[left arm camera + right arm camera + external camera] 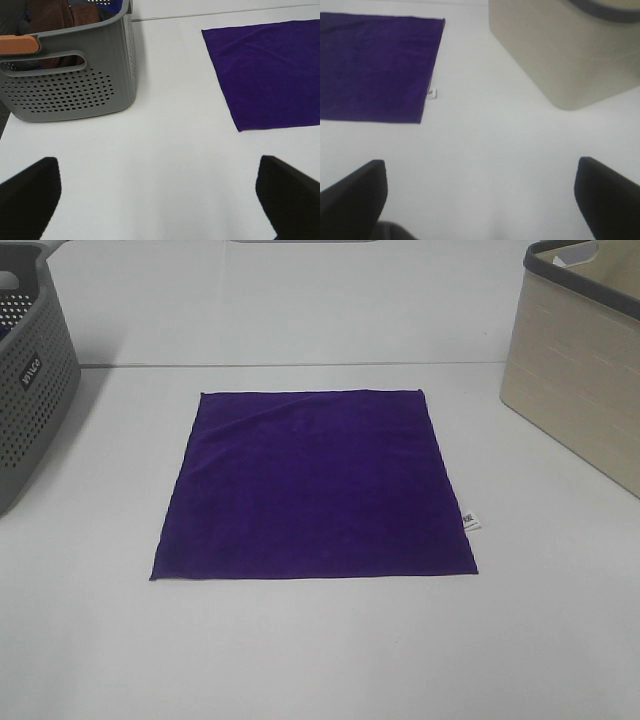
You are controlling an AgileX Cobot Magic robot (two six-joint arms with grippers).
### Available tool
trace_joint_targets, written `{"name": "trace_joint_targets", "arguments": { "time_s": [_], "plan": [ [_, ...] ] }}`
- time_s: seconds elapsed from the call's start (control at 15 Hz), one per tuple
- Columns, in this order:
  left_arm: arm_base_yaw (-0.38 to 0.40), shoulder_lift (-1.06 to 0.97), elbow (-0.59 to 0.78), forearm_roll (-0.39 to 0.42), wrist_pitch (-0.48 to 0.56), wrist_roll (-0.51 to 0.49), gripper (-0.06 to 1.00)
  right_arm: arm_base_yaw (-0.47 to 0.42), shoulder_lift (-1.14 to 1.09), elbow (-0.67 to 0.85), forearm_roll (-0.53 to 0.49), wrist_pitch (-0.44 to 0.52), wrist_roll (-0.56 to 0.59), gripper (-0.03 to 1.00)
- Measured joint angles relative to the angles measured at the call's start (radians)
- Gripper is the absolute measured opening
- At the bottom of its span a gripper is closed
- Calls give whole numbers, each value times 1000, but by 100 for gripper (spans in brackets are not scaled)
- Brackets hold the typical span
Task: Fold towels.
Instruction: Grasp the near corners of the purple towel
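A purple towel point(315, 485) lies flat and unfolded in the middle of the white table, with a small white label point(470, 521) at its right edge. It also shows in the left wrist view point(270, 75) and the right wrist view point(375, 65). Neither arm shows in the exterior high view. My left gripper point(160, 200) is open and empty above bare table, left of the towel. My right gripper point(480, 200) is open and empty above bare table, right of the towel.
A grey perforated basket point(25, 390) stands at the table's left edge; the left wrist view shows brown and blue cloths inside the basket point(70, 80). A beige bin point(585, 370) with a dark rim stands at the right, also in the right wrist view point(570, 50).
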Motion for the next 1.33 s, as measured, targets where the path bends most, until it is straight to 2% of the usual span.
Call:
{"name": "trace_joint_targets", "arguments": {
  "time_s": [0.2, 0.27, 0.47, 0.53, 0.6, 0.73, 0.87, 1.07, 1.33],
  "plan": [
    [0, 250, -105, 1, 63, 0, 99, 0, 314, -106, 8, 60, 0, 99],
    [0, 402, -173, 2, 89, 0, 99, 0, 482, -169, 8, 66, 1, 99],
    [0, 801, -321, 0, 102, -14, 99, 0, 921, -357, 36, 30, -3, 99],
    [0, 1034, -336, -46, 32, 18, 98, 0, 1131, -399, 153, -45, -114, 99],
    [0, 1078, -336, -80, 10, 40, 98, 0, 1164, -399, 196, -64, -150, 99],
    [-3, 1267, -336, -274, -97, 188, 98, 0, 1308, -399, 444, -115, -340, 99],
    [-10, 1439, -337, -473, -179, 345, 98, 0, 1447, -399, 637, -157, -515, 99],
    [-12, 1643, -337, -610, -278, 491, 98, 0, 1606, -399, 712, -190, -641, 99],
    [-13, 1691, -337, -638, -317, 517, 98, 0, 1638, -399, 714, -230, -653, 99]
  ]
}}
